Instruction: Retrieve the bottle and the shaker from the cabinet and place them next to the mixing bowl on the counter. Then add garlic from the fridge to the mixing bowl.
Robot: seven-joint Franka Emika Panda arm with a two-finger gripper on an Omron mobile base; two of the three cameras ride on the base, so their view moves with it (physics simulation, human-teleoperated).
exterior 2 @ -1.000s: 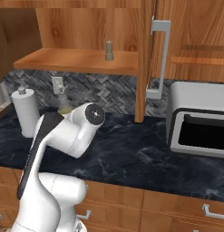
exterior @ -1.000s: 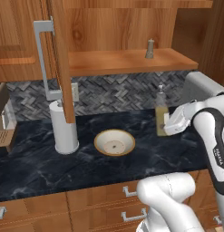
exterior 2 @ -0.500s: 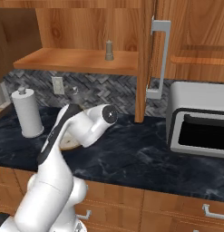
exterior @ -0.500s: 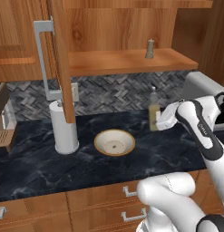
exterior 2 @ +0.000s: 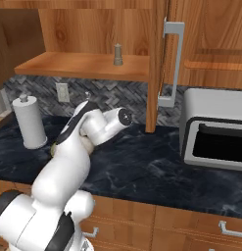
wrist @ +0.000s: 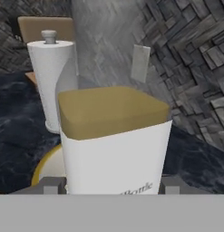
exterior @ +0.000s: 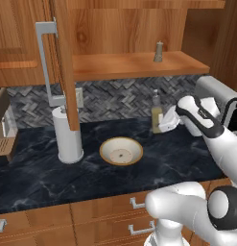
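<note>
**Bottle carried toward the mixing bowl, shaker on the cabinet shelf**

The white arm rises from the base, bends at a high elbow and reaches leftward over the black marbled counter (exterior: 38,182). Its gripper (exterior: 163,122) is turned sideways, with the jaws closed on the bottle (exterior: 157,114), which stands upright in the grip well above the counter, to the right of the mixing bowl (exterior: 121,151) and well apart from it. In the hand view the bottle (wrist: 114,140) sits between the two dark fingertips (wrist: 49,185), touching both.

A second ago the bottle was held farther right, nearer the robot. It has since travelled left toward the bowl, and the gripper still points leftward toward the bowl. The bowl, paper towel roll (exterior: 68,135) and shaker (exterior: 159,52) are where they were.

The bottle is a squarish clear container with a white label on its lower part, tan liquid above and a narrow neck. The mixing bowl is shallow and round, cream inside with a tan rim. The shaker is a small grey cylinder with a tapered top, standing on the wooden shelf of the open cabinet. The backsplash (exterior: 115,98) is grey herringbone tile. The paper towel roll is a plain white cylinder on an upright holder.
</note>
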